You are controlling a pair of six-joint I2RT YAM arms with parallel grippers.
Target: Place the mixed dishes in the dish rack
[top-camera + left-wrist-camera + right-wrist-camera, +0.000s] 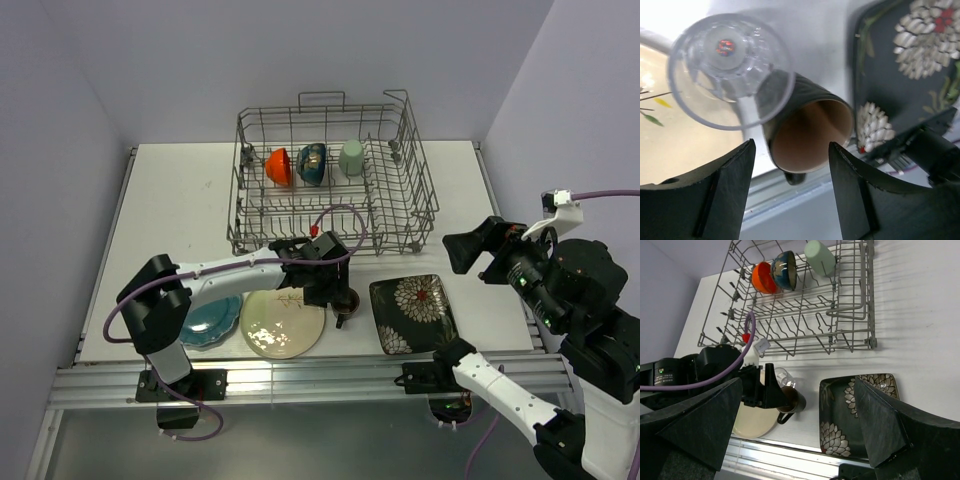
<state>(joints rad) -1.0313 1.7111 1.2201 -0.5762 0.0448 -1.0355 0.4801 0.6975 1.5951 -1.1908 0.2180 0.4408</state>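
Note:
The dish rack (400, 215) stands at the back and holds the red-orange bowl (278, 166), the dark bowl (311, 164) and the pale green cup (351, 157). My left gripper (338, 293) is open right at the brown mug (807, 135), whose mouth shows between its fingers (725, 185). The clear glass (730, 70) sits against the mug, by the cream round plate (285, 322). The teal scalloped plate (212, 320) lies left of the cream plate. The black square floral plate (412, 312) lies right of the mug. My right gripper (470, 250) is open and empty, held high at the right.
The table's near edge and a metal rail (300, 375) run just below the plates. The right wrist view shows the rack (850, 315), the mug (795, 399), the glass (784, 376) and the floral plate (840, 410) from above.

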